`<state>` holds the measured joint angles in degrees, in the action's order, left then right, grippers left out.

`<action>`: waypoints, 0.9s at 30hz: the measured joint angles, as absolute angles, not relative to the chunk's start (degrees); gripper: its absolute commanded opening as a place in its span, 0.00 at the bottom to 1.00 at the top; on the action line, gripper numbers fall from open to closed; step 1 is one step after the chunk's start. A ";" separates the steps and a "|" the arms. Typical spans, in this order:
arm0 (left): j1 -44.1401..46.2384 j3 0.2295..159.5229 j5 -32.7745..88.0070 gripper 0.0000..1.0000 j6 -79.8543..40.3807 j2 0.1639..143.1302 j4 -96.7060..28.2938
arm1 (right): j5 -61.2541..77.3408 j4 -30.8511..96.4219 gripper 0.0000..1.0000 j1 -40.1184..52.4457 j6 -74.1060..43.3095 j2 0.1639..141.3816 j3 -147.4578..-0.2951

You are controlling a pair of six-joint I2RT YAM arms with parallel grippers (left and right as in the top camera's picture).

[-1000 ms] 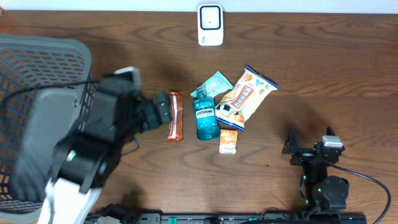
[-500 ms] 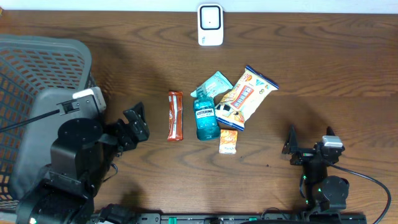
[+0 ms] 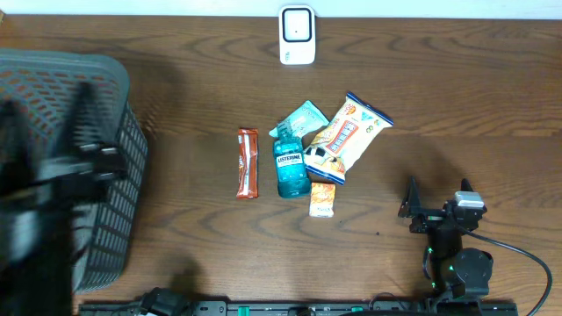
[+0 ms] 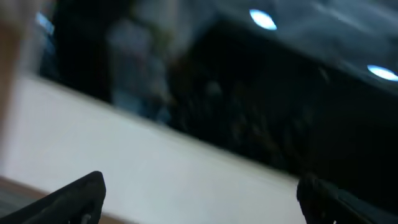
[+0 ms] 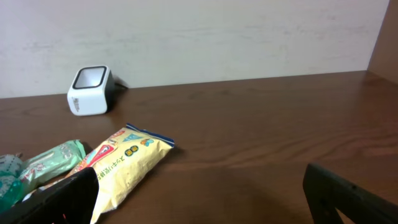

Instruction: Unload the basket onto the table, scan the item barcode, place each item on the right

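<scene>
Swinging back from the red snack bar [image 3: 248, 163], the left arm [image 3: 53, 171] now blurs over the grey basket [image 3: 123, 228], apparently resetting, its left gripper [image 4: 208, 202] spread empty like the parked right gripper [image 3: 437, 197], so the snack bar and Listerine bottle [image 3: 291, 167] lie unpicked mid-table below the white scanner [image 3: 297, 35].

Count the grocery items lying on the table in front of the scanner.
5: red snack bar at the left, Listerine bottle beside it, green pouch behind the bottle, yellow snack bag at the right, orange sachet in front. The basket may hide more.
</scene>
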<state>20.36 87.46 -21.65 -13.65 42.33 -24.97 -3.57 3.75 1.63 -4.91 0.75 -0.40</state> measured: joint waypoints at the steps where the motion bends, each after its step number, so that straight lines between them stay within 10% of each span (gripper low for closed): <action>1: 20.36 88.14 -24.32 0.98 -11.38 42.19 -24.14 | -3.57 3.75 0.99 1.63 -4.91 0.75 -0.40; 27: 20.36 77.25 -37.87 0.98 6.52 18.41 -18.50 | -3.57 3.75 0.99 1.63 -4.91 0.75 -0.40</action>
<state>20.36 77.25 -37.87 6.52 18.41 -18.50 -3.57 3.75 1.63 -4.91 0.75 -0.40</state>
